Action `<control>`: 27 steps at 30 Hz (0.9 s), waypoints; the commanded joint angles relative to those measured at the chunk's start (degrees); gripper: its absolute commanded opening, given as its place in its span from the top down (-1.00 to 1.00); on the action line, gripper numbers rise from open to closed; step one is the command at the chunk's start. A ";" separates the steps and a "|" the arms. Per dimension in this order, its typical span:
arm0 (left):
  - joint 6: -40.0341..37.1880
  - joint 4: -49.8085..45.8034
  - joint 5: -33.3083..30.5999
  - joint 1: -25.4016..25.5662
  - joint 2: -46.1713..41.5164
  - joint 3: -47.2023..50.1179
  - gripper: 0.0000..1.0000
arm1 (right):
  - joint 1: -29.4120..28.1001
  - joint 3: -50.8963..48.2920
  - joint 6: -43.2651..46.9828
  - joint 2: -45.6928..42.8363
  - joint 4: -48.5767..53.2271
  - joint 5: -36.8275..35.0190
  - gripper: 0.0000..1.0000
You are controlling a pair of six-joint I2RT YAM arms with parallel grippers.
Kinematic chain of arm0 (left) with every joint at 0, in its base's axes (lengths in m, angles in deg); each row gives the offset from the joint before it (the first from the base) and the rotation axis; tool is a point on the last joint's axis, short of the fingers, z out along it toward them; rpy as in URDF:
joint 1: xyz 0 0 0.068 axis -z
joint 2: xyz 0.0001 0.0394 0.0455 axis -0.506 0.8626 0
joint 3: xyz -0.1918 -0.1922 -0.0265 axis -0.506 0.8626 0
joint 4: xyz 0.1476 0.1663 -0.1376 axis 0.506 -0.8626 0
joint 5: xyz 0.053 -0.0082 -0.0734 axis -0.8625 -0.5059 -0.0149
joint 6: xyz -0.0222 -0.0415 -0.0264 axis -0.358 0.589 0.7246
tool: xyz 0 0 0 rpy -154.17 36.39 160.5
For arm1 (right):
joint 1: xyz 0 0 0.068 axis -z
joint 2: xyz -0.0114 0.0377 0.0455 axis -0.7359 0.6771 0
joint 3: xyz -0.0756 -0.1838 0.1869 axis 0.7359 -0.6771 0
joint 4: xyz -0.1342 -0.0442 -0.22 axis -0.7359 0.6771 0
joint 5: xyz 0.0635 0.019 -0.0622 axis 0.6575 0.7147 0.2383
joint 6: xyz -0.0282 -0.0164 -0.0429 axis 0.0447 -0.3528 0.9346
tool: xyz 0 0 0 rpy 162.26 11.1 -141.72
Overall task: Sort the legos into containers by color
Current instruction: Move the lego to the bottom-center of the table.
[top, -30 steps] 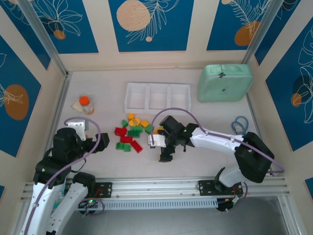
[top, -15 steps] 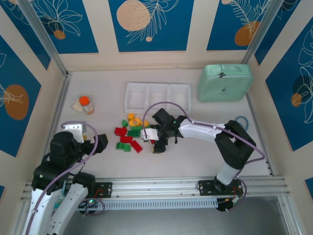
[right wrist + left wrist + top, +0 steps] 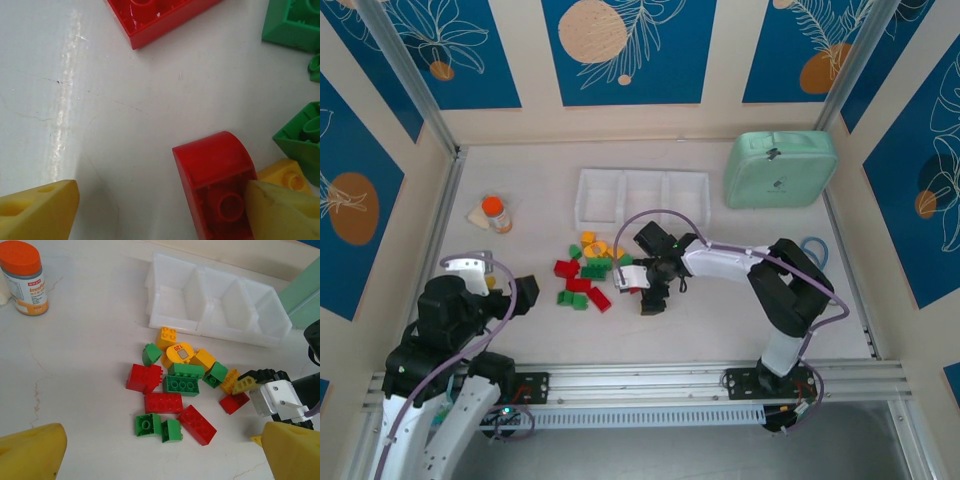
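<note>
You have one white tray (image 3: 215, 310) with three compartments in a row. The bricks (image 3: 181, 385) lie loose on the table (image 3: 90, 355) just in front of it: four red, six green and about five yellow-orange, some overlapping.

Your right claw (image 3: 160, 200) is spread open, low over the table in front of the tray's middle compartment. A curved red brick (image 3: 215, 165) sits between its fingers, touching one fingertip (image 3: 280, 210) and well apart from the other.

Your left claw (image 3: 162, 455) hangs open, gripping nothing, to the left of the pile.
</note>
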State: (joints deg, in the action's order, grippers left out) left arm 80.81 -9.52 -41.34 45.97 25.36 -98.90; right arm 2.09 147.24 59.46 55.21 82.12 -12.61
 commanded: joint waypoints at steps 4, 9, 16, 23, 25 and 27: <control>0.13 1.23 -1.01 0.42 -1.21 0.53 -0.99 | -0.12 0.61 0.51 1.08 2.50 -0.13 -0.68; 0.12 1.23 -1.16 0.42 -1.20 0.53 -0.99 | -1.02 0.79 -0.37 0.25 6.10 -0.65 -0.61; 0.13 1.34 -1.29 0.46 -1.15 0.62 -0.99 | -4.70 -1.76 -3.23 -5.01 9.29 -3.92 -0.55; 0.06 1.32 -1.25 0.47 -1.39 0.62 -0.99 | -3.49 -5.08 -3.60 -7.34 3.12 -4.13 -0.36; 0.13 1.23 -1.34 0.42 -1.58 0.62 -0.99 | -3.18 -5.23 -3.18 -6.56 2.40 -4.47 -0.35; 0.13 1.30 -1.50 0.42 -1.94 0.62 -0.99 | -3.34 -5.34 -2.76 -6.14 1.82 -5.41 -0.40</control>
State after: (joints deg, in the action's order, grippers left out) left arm 80.81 -9.45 -42.11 45.97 24.77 -98.69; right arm -1.32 142.58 56.32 48.48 85.53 -17.38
